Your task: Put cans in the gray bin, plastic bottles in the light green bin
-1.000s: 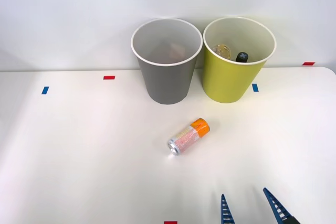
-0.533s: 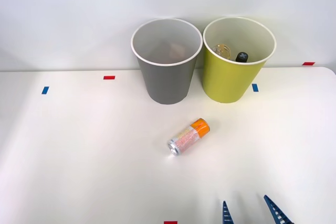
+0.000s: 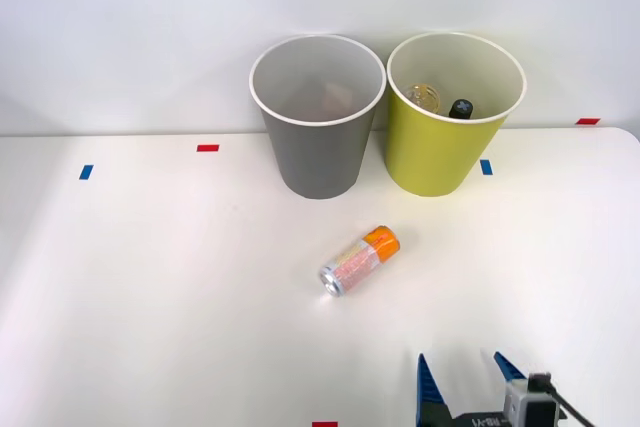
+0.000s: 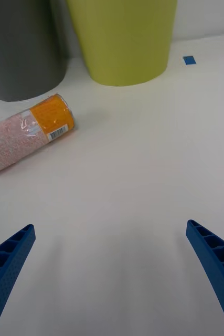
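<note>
A slim can (image 3: 359,260) with a white-pink label and an orange end lies on its side on the white table, in front of the two bins. It also lies ahead of my fingers in the wrist view, can (image 4: 30,131). The gray bin (image 3: 318,162) stands at the back with a faint pinkish shape inside. Beside it on the right, the light green bin (image 3: 432,157) holds a clear plastic bottle (image 3: 423,97) with a black cap (image 3: 461,107). My right gripper (image 3: 462,367) is open and empty at the front edge, to the right of and nearer than the can. Its gripper (image 4: 110,228) fingers are spread wide over bare table.
Small blue tape marks (image 3: 486,167) and red ones (image 3: 208,148) dot the table. The gray bin (image 4: 22,52) and green bin (image 4: 122,42) stand close behind the can against a white wall. Bare table lies left and right of the can.
My right gripper dipped toward the view's bottom edge, then came back up slightly left, with its wrist now showing. The can and bins have not moved.
</note>
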{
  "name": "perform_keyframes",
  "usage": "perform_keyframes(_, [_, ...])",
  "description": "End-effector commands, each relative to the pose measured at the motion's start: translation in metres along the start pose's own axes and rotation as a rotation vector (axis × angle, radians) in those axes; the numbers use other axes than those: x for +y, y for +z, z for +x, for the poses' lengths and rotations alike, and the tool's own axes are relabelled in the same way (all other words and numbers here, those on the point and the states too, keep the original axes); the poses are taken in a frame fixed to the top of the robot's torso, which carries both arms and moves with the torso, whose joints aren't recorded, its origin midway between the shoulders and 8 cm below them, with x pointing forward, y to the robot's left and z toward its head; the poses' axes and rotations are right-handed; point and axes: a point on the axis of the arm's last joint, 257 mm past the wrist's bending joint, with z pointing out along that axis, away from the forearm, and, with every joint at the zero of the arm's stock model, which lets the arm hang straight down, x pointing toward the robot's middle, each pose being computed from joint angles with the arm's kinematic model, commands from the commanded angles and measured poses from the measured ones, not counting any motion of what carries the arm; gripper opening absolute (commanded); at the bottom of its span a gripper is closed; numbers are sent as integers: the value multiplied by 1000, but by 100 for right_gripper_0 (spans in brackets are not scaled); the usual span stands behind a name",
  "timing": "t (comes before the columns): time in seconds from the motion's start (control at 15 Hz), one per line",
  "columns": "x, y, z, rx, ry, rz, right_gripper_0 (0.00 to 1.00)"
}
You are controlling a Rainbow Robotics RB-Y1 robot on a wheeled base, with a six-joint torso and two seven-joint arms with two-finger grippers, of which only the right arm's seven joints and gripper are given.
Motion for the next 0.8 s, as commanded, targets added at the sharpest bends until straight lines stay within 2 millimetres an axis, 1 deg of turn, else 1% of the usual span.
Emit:
perform_keyframes(0.07, [12,19,-44,76,187,1,100])
perform_keyframes(0.4, [42,56,-65,181,547,-14,100])
perform_keyframes(0.6, [63,69,-74,269,801,3,100])
perform_keyframes(0.67, [70,73,-78,301,862,15,100])
perform_keyframes(0.8, [79,77,-85,342,925,38,100])
